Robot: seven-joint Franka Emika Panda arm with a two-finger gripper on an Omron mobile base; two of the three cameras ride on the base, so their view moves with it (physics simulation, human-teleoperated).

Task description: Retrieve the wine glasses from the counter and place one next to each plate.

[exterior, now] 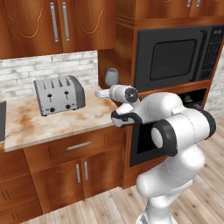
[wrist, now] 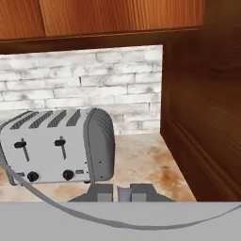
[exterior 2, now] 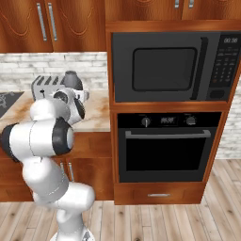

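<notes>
The gripper (exterior: 105,93), closed on a smoky wine glass (exterior: 112,77) (stem hidden), could clip the nearby toaster (exterior: 59,94) and spill it.

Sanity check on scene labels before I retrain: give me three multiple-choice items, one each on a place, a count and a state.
1. Where does the toaster stand?
A. on the counter
B. inside the oven
C. on the floor

2. How many levers does the toaster's front have?
A. one
B. two
C. four

3. How is the pincer?
A. wide open
B. shut on the toaster
C. shut on the glass

Key:
1 A, the toaster sits on the counter by the brick wall.
2 B, two levers show side by side.
3 C, the pincer has its tips together, and the glass rises right above it, off the counter.
</notes>
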